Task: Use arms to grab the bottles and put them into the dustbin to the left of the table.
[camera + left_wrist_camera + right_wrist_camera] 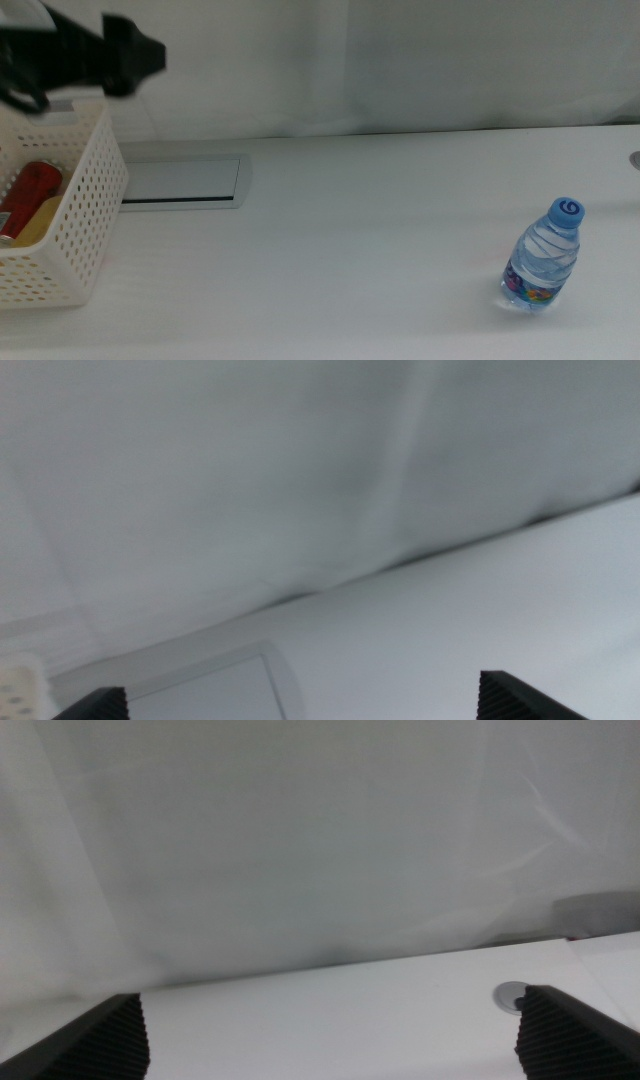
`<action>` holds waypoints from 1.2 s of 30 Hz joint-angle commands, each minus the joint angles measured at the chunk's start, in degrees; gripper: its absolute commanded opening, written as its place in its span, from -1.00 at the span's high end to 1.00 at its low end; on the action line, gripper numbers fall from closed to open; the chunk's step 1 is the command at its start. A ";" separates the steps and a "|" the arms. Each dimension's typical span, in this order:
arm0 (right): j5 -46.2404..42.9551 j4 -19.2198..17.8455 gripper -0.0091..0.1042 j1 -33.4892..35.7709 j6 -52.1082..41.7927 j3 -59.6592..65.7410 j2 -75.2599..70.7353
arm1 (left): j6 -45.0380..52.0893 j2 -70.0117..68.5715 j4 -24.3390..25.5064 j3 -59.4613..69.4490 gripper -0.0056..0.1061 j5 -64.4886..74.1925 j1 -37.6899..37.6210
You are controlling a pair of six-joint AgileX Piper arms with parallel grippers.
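A small clear water bottle (545, 255) with a blue cap stands upright on the white table (360, 250), at the right. The white perforated dustbin (75, 200) sits at the left, with a red can (32, 192) and a yellow bottle (42, 224) lying inside. My left gripper (140, 55) hovers above the dustbin's far edge. In the left wrist view the left gripper (305, 705) is open, its jaws wide apart and holding nothing. My right gripper (330, 1035) is open and empty too; that arm is out of the middle view.
A flat grey cable-hatch cover is set into the tabletop just right of the dustbin, also visible as the cover (215, 690) in the left wrist view. A small round grommet (512, 995) sits in the tabletop near the right edge. A white curtain backs the table.
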 commanded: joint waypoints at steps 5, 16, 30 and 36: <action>10.06 0.73 -0.98 -0.22 -6.78 -11.02 10.07 | 0.58 -10.91 1.30 13.29 -0.74 -8.39 -9.02; 8.46 0.98 -0.98 7.05 -7.05 -11.63 20.63 | 4.20 -28.90 2.92 34.78 -0.74 -15.57 -21.67; -9.05 3.30 -0.98 9.95 -6.80 -2.50 35.15 | 4.13 -34.15 2.79 38.76 -0.74 -13.75 -21.55; -24.73 5.12 -0.98 16.61 -5.62 8.43 37.58 | 4.13 -34.15 2.79 38.76 -0.74 -13.86 -21.55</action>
